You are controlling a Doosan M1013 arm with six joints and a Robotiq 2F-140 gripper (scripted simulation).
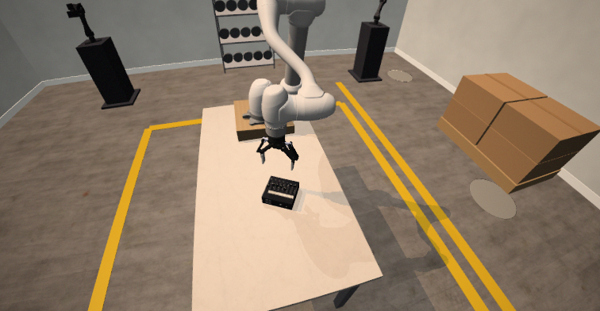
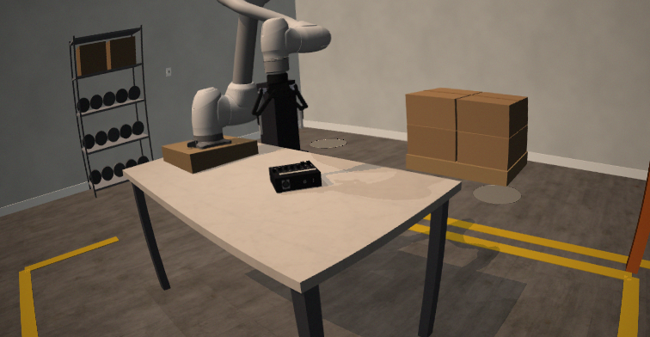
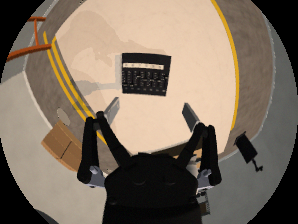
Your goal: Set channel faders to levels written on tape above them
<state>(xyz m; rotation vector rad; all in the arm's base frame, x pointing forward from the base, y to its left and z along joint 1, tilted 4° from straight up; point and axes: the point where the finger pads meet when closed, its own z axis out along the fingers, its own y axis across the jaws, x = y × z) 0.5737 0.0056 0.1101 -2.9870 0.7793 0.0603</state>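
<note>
The lighting desk [image 1: 280, 192] is a small black box that stands on its feet near the middle of the pale table. It also shows in the exterior view [image 2: 294, 176] and in the wrist view [image 3: 145, 74]. A pale tape strip runs across its top above a row of several faders. The written levels and the cap positions are too small to read. My gripper [image 1: 277, 163] hangs high above the table, between the desk and the arm's base. It is open and empty, and it also shows in the exterior view [image 2: 279, 108] and in the wrist view [image 3: 150, 111].
The arm's wooden base block [image 1: 262, 120] sits at the far end of the table. Cardboard boxes [image 1: 516, 124] are stacked on the floor to the right. A shelf rack [image 1: 242, 19] and two black camera pedestals [image 1: 105, 70] stand behind.
</note>
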